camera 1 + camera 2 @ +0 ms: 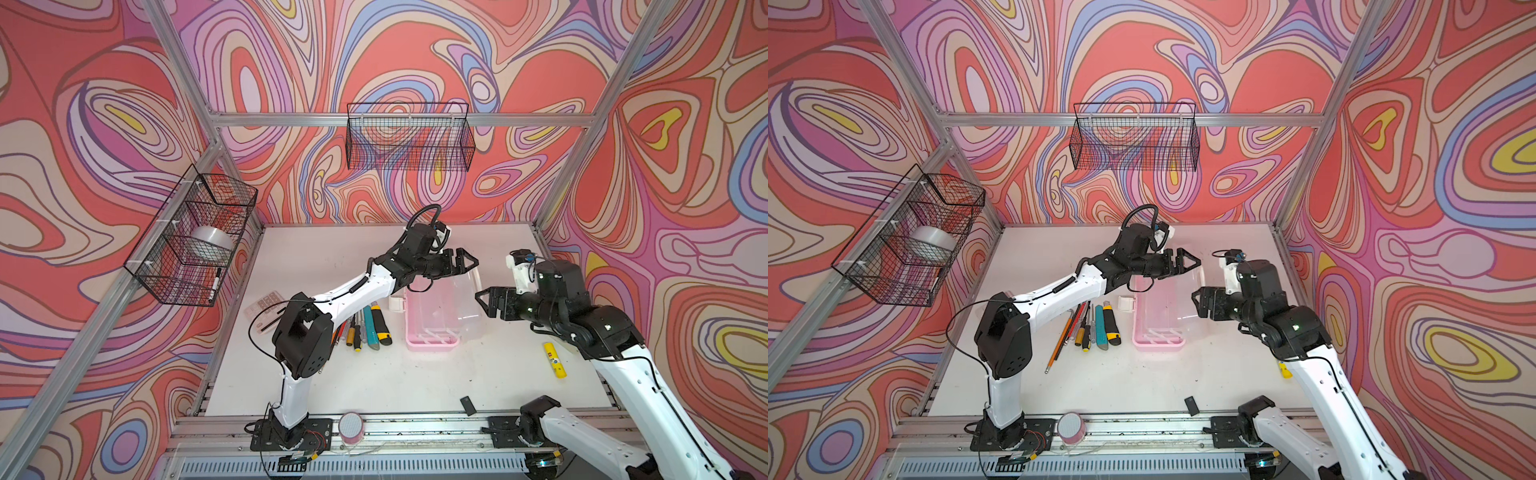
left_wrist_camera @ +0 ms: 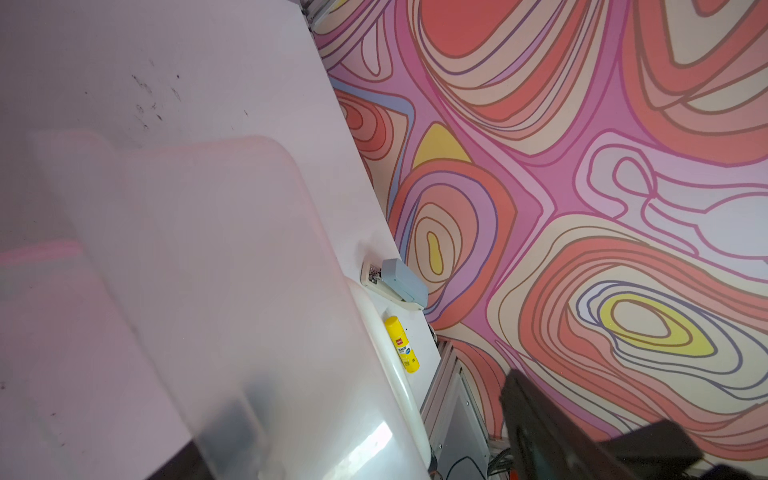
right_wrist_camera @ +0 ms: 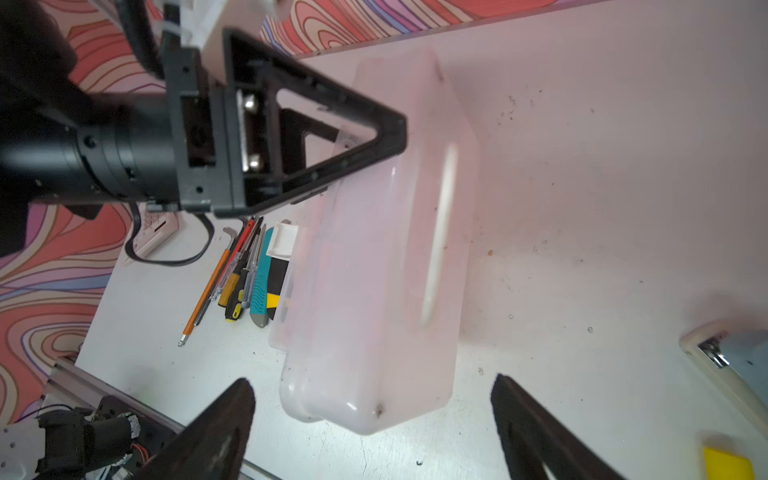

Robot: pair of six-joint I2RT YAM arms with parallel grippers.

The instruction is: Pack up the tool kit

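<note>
The left gripper (image 1: pixel 473 262) hangs over the far end of the pink box (image 1: pixel 432 343) with its jaws spread. In the left wrist view the clear lid (image 2: pixel 232 266) runs between its dark fingers (image 2: pixel 540 419). Whether either one touches the plastic cannot be told. Seen from the right wrist, one finger's tip lies at the lid's raised edge.

The right gripper (image 1: pixel 481 299) faces it from the other side of the box, also with its jaws wide apart. Its two fingers (image 3: pixel 232 419) stand to either side of the lid's (image 3: pixel 390 266) near end, just in front of it, and no contact shows. The lid stands raised on its hinge. Its outer face, with the white handle (image 3: pixel 441 232), is turned toward the right gripper.

The box itself rests on the white table (image 1: pixel 415 382), below the left gripper and between the two grippers, and its white latch (image 1: pixel 397 302) is on the side away from the right gripper. Beyond that side, under the left arm, the tools lie in a row on the table. They are the yellow-black utility knife (image 1: pixel 383 325), the teal utility knife (image 1: pixel 371 332), the screwdrivers (image 1: pixel 356 334), a pencil (image 1: pixel 1061 332) and a hex key (image 1: pixel 1074 309). The calculator (image 1: pixel 264 311) lies further out on that side.

Behind the right gripper, near its arm, lie a yellow glue stick (image 1: pixel 555 360) and a grey stapler (image 2: pixel 402 285).
</note>
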